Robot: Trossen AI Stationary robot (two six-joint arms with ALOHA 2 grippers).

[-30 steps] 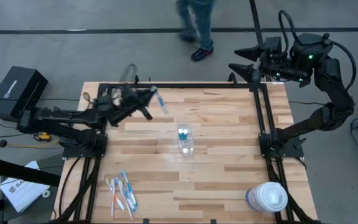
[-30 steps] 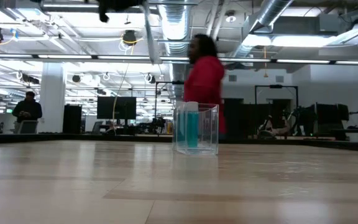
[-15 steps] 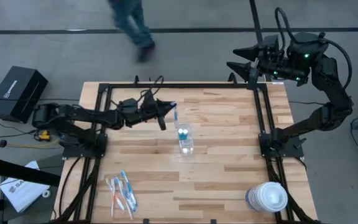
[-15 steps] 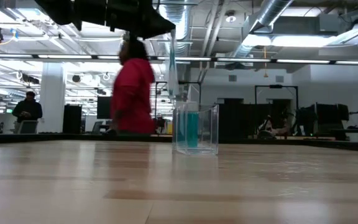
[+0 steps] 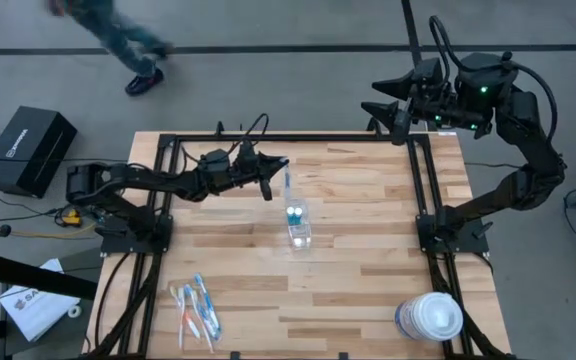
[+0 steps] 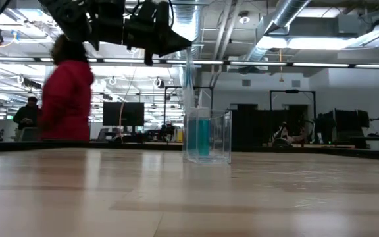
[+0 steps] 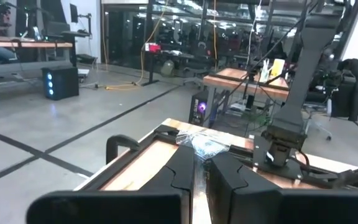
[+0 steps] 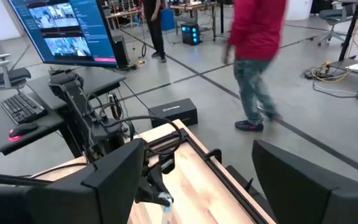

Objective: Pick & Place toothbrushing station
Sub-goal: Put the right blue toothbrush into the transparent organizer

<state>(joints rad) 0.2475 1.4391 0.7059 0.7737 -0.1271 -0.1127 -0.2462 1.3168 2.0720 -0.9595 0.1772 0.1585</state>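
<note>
A small clear plastic cup [image 5: 298, 226] stands upright mid-table with two teal tubes [image 6: 202, 135] in it. My left gripper [image 5: 272, 172] is just left of and above the cup, shut on a slim white-and-blue toothbrush [image 5: 286, 186]. The brush hangs down in the low view [image 6: 189, 79], its lower end at the cup's rim [image 6: 191, 110]. Several more toothbrushes [image 5: 196, 310] lie flat near the table's front left. My right gripper [image 5: 383, 105] is open and empty above the table's far right corner. My left gripper pinches the toothbrush at its upper end [image 6: 187, 51] between its two fingers. The fingers come about level from the table's left, across the brush. The brush hangs nearly upright below the fingers [image 7: 182, 177], clear of the table.
A big round white-lidded tub [image 5: 430, 318] stands at the front right corner. A black frame rail [image 5: 288, 138] runs along the far edge, and others run along both sides. A person [image 6: 68, 92] walks in the room beyond the table.
My left gripper has gone toward the table's right edge, to the cup, carrying the toothbrush. The brush has swung from slanted to hanging nearly upright, its lower end now at the cup's rim. The person has walked leftward behind the table.
</note>
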